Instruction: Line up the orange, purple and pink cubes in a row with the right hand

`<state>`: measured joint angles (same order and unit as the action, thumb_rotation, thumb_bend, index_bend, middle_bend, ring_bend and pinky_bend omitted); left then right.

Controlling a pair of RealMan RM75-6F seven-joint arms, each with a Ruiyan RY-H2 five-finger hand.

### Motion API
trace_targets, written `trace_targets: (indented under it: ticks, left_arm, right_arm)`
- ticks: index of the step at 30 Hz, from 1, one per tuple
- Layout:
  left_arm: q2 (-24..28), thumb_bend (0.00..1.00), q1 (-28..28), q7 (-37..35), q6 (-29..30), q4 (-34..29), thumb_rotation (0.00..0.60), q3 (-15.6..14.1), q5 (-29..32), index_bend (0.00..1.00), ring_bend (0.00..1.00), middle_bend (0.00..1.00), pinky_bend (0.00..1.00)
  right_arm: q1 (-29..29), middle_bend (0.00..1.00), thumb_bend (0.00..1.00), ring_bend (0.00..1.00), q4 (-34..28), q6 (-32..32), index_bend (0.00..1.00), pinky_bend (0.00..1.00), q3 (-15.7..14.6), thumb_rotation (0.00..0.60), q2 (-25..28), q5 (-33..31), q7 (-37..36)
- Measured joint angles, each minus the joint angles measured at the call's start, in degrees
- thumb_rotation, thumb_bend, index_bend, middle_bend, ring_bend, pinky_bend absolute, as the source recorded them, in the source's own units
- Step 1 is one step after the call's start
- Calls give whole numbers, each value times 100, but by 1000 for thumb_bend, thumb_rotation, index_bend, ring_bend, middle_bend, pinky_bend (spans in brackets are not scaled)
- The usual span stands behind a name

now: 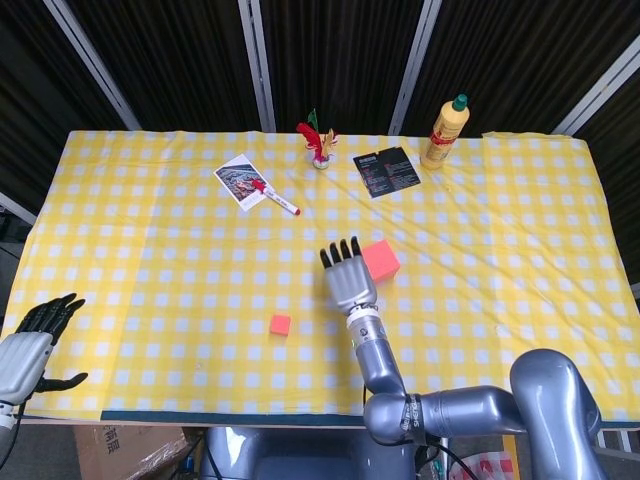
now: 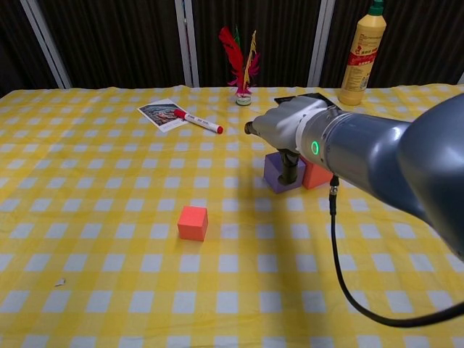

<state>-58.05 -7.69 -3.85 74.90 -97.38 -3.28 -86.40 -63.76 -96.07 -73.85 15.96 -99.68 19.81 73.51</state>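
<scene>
- purple cube: hidden in head view under the right hand; chest view shows only part, a finger crosses its front
- pink cube: top and right side covered by arm in chest view; whether it touches the purple one can't tell
- right hand's palm side not visible in either view, so contact w/ cubes unclear
- left hand: cut off by head view's left edge, not in chest view
- bottle: top cropped by chest view's edge; label too small to read
- black card: text too small to read
</scene>
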Motion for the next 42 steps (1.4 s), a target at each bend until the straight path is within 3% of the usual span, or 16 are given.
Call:
trace_targets:
  ticks: [6, 17, 29, 42]
  left_arm:
    - [-7, 20, 6, 54, 10, -19, 600, 4, 12, 0, 0, 0, 33]
    - [2, 21, 15, 66, 13, -21, 600, -4, 10, 0, 0, 0, 33]
    - [47, 21, -14, 20, -71, -48, 600, -22, 19, 0, 0, 0, 33]
    - [78, 21, -36, -39, -133, -66, 600, -29, 35, 0, 0, 0, 33]
  right_arm:
    - [63, 76, 321, 0, -721, -204, 220, 36, -111, 600, 263, 220, -74]
    - [75, 76, 312, 0, -1230, -362, 228, 36, -86, 600, -48, 146, -494]
    - [-177, 76, 313, 0, -713, -330, 272, 36, 147, 600, -779, -80, -728]
    - [-240, 76, 313, 0, -66, -177, 312, 36, 195, 600, -1189, -183, -902]
